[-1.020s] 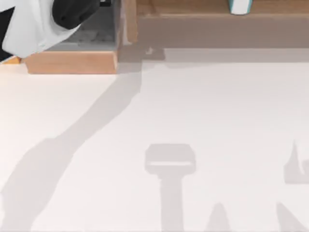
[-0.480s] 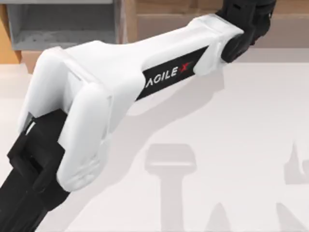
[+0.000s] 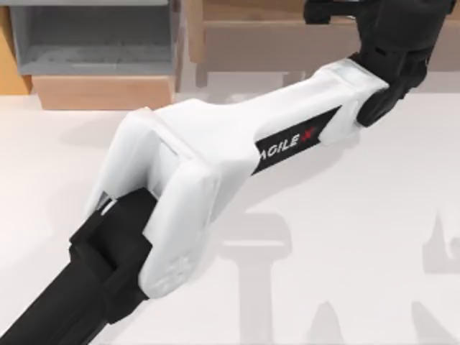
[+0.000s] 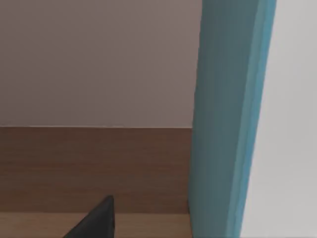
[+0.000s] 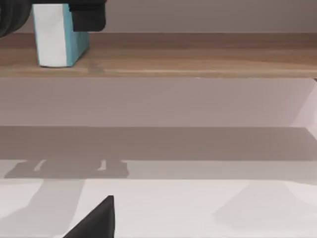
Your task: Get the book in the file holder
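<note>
1. Book [image 5: 54, 34] stands upright on the brown wooden shelf [image 5: 198, 54], well right of the file holder [image 3: 93, 43].
2. Left end effector [image 3: 338, 11] has black parts on both sides of the book; whether it grips, I cannot tell.
3. Close squarely on the covers before lifting.
4. Right end effector [image 5: 94, 220] is parked over the bench [image 3: 359, 237].

Teal-blue book [image 5: 54, 34] with white face, grey-walled file holder [image 3: 93, 39], pale wood lip
</note>
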